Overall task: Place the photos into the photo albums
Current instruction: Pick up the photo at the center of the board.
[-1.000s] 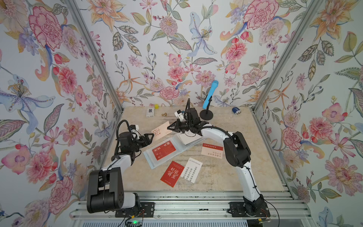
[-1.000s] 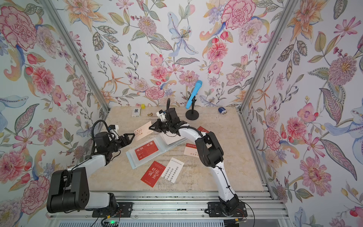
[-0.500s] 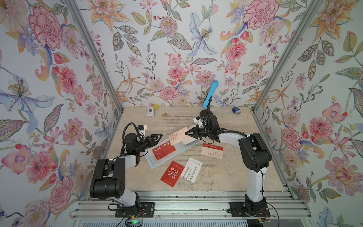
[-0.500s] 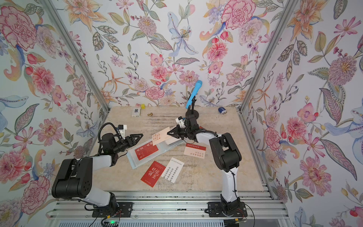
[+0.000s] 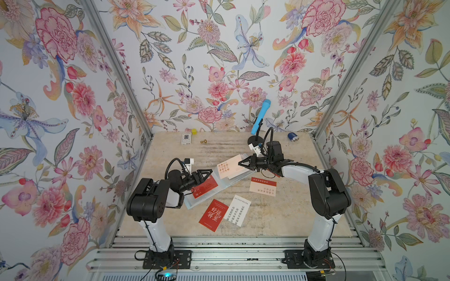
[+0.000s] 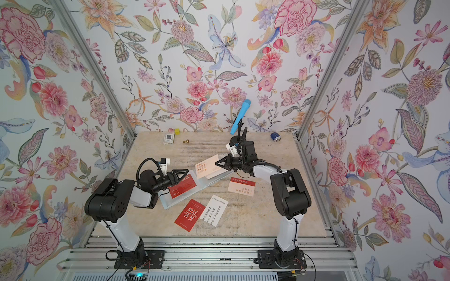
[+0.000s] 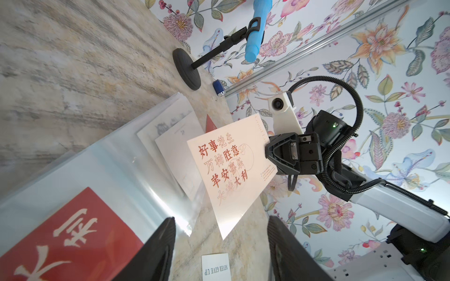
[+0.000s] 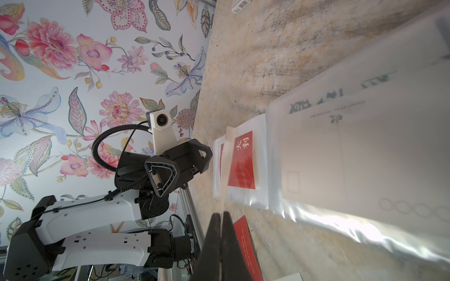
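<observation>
My right gripper [image 5: 239,163] is shut on one edge of a pale pink photo [image 5: 227,167] with red Chinese lettering and holds it tilted just above the right half of the open photo album [image 5: 194,203]. In the left wrist view that photo [image 7: 231,167] hangs beyond the album's clear sleeves [image 7: 109,165]. A red photo [image 5: 205,186] sits in the left sleeve. My left gripper [image 5: 209,174] hovers open over that sleeve's edge, with nothing between its fingers [image 7: 160,243]. The right wrist view shows the jaws [image 8: 221,219] pressed together on the photo's thin edge.
Loose on the table lie a red photo [image 5: 213,215], a white photo [image 5: 239,213] and a red-topped pale photo [image 5: 263,186]. Along the back wall are a blue microphone on a black stand [image 5: 260,116], a small white box [image 5: 186,139], a yellow cube [image 5: 194,131] and a blue cap [image 5: 293,136].
The right gripper has carried the pink photo rightward across the album. The left gripper has come in from the left over the red photo's sleeve, and its jaws have narrowed a little.
</observation>
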